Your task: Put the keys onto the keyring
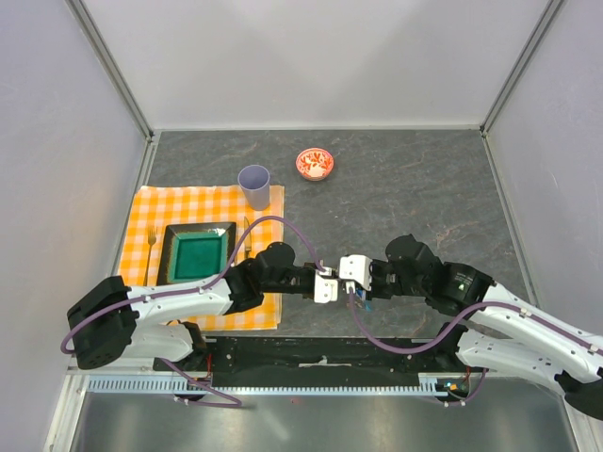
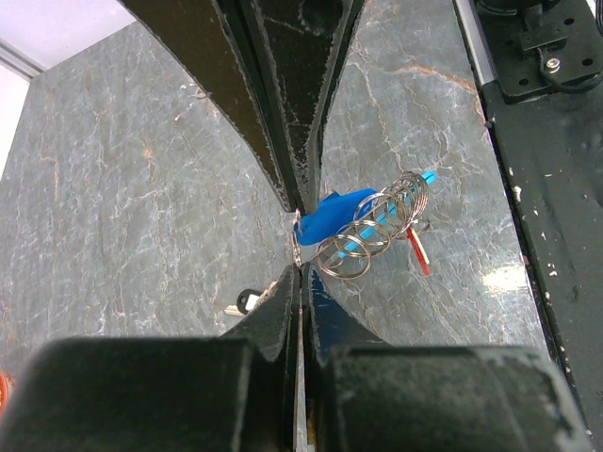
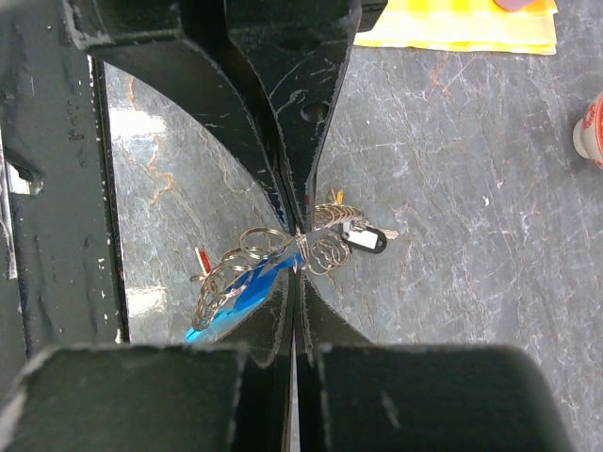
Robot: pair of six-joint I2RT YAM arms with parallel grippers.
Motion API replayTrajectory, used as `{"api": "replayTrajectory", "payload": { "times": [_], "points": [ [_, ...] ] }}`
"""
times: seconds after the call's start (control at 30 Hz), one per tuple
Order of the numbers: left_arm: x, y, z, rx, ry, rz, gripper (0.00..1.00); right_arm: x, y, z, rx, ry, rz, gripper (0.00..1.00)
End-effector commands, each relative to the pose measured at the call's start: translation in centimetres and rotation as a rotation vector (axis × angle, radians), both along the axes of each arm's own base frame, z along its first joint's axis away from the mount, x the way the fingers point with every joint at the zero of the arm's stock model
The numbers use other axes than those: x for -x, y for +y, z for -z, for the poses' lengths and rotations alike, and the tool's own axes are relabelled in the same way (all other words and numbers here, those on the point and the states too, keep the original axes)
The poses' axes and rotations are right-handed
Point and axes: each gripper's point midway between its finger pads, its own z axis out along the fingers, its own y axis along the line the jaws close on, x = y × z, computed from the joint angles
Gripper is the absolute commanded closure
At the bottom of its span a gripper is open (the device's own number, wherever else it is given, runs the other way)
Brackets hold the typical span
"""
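The keyring, a chain of thin grey metal rings (image 2: 377,226) with a bright blue crescent fob (image 2: 330,215), hangs well above the grey stone table between my two grippers. My left gripper (image 2: 301,268) is shut on a link at the fob's end. My right gripper (image 3: 300,268) is shut on a ring in the middle of the chain (image 3: 236,254), fob (image 3: 236,294) to its left. The two sets of fingertips meet tip to tip (image 1: 339,279). A red key (image 2: 417,250) and a black-and-white key (image 3: 367,240) hang at the chain. A yellowish bit (image 3: 339,198) shows behind.
A lilac cup (image 1: 253,185) and a red-and-white small bowl (image 1: 315,163) stand at the back. A yellow checked cloth (image 1: 155,202) at left bears a dark tray with green inside (image 1: 198,252) and a fork (image 1: 151,243). A black rail (image 1: 320,350) runs along the near edge.
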Motion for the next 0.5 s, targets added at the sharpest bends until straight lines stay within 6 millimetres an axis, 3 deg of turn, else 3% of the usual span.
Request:
{"api": "replayTrajectory", "payload": {
  "times": [0.0,0.47],
  "points": [
    [-0.58,-0.99,-2.41,0.053,-0.061,0.020,0.98,-0.66,0.31,-2.72,-0.050,-0.068,0.009,1.00],
    [-0.73,-0.97,-2.37,0.052,-0.059,0.011,0.98,-1.44,-0.22,-2.53,-0.040,-0.092,0.054,1.00]
  ]
}}
